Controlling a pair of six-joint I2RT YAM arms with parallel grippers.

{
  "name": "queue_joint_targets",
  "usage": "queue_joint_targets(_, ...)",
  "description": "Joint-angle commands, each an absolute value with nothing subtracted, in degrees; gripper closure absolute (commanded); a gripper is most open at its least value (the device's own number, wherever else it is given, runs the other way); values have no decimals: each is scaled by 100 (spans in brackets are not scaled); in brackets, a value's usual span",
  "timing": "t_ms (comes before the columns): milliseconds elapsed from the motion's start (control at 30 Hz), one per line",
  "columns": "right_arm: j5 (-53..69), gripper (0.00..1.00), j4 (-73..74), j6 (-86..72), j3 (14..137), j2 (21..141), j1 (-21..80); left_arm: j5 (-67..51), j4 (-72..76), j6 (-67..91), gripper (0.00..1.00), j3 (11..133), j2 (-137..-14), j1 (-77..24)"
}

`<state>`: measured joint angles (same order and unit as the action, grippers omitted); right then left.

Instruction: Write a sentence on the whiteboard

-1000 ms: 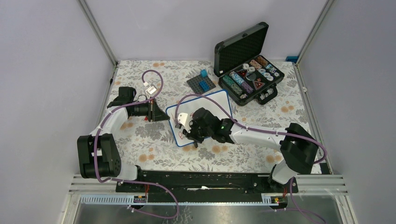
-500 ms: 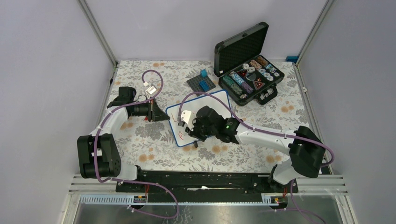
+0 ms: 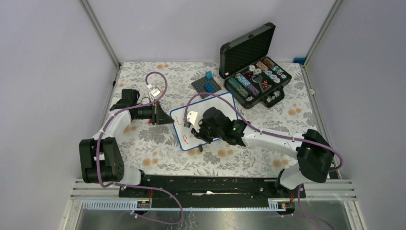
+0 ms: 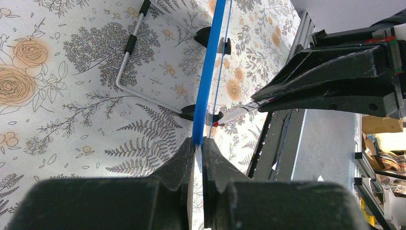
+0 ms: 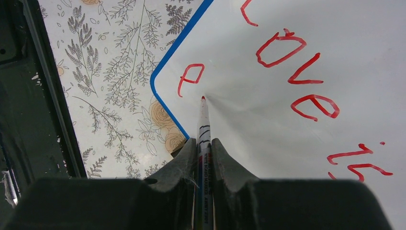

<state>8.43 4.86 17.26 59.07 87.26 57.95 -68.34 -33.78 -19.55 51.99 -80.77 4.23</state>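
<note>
One left pincer (image 4: 198, 143) is pinched shut on the blue frame at the left edge of the single whiteboard (image 3: 218, 103), which sits mid-bench (image 3: 158, 143); the sentence (image 5: 305, 71) runs to two red lines, "Love is" and a lone "e"; one right pincer (image 5: 203, 143) clamps one red-tipped marker (image 5: 204, 120), its tip touching the board just beside that "e"; behind and to the right sit one grey baseplate (image 3: 206, 85) and one open black case (image 3: 253, 72).

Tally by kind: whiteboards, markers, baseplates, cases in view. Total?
whiteboard: 1
marker: 1
grey studded baseplate: 1
open black case: 1
Total: 4
</note>
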Motion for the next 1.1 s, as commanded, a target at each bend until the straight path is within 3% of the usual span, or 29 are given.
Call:
queue_joint_targets(0, 756, 100, 389, 1758, 5962, 8752, 5757, -6812, -3348, -2083, 100, 5291, -7998, 403)
queue_joint_targets(1067, 845, 100, 404, 1629, 6017, 8814, 5609, -6814, -3349, -2074, 100, 5300, -7999, 394)
